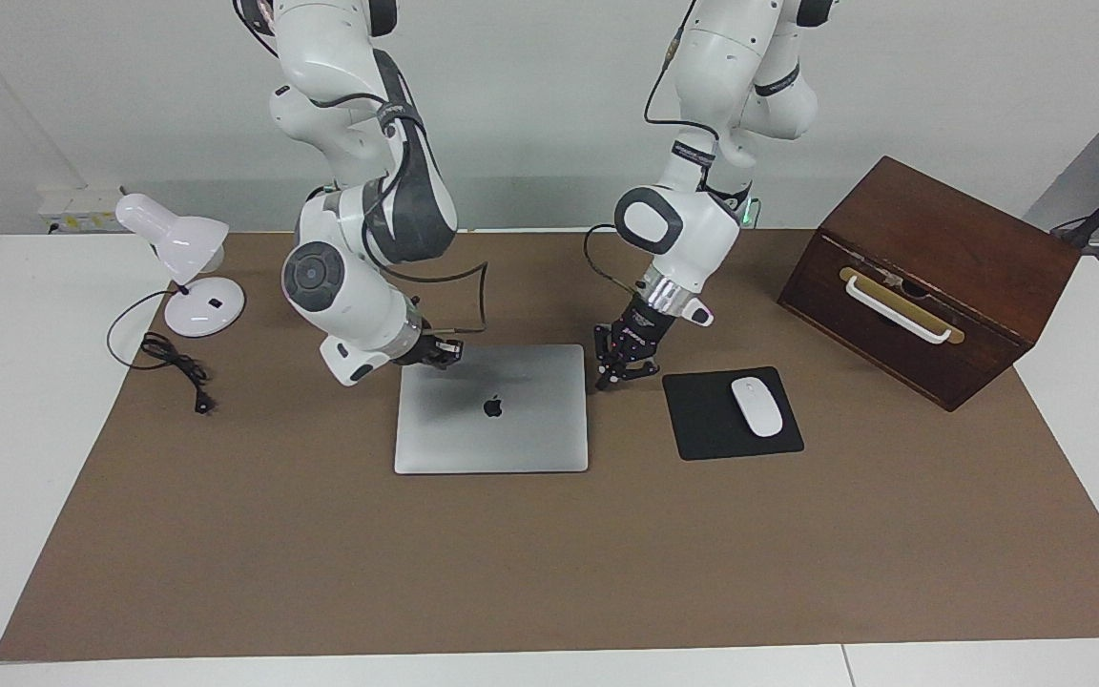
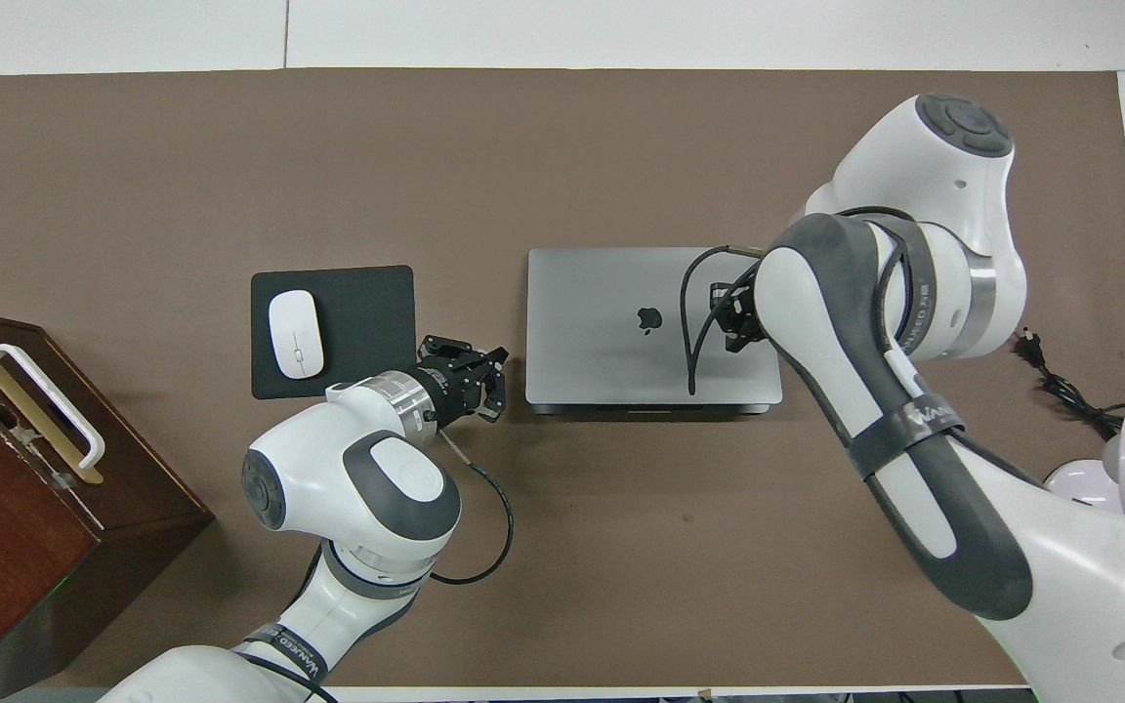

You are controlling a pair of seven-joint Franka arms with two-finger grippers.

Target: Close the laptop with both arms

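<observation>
The silver-grey laptop [image 1: 521, 434] lies shut and flat on the brown mat, its lid up with the dark apple logo showing [image 2: 592, 322]. My left gripper [image 1: 618, 374] is shut and hangs low just off the laptop's edge [image 2: 492, 383], between it and the mouse pad, a small gap from the lid. My right gripper [image 1: 445, 351] is shut with nothing in it. It hovers over the lid near the middle of its side edge at the right arm's end of the table [image 2: 727, 317].
A black mouse pad [image 1: 702, 425] with a white mouse [image 1: 757, 406] lies beside the laptop. A dark wooden box [image 1: 941, 258] with a white handle stands toward the left arm's end. A white desk lamp [image 1: 177, 243] and its cord [image 1: 173, 367] sit toward the right arm's end.
</observation>
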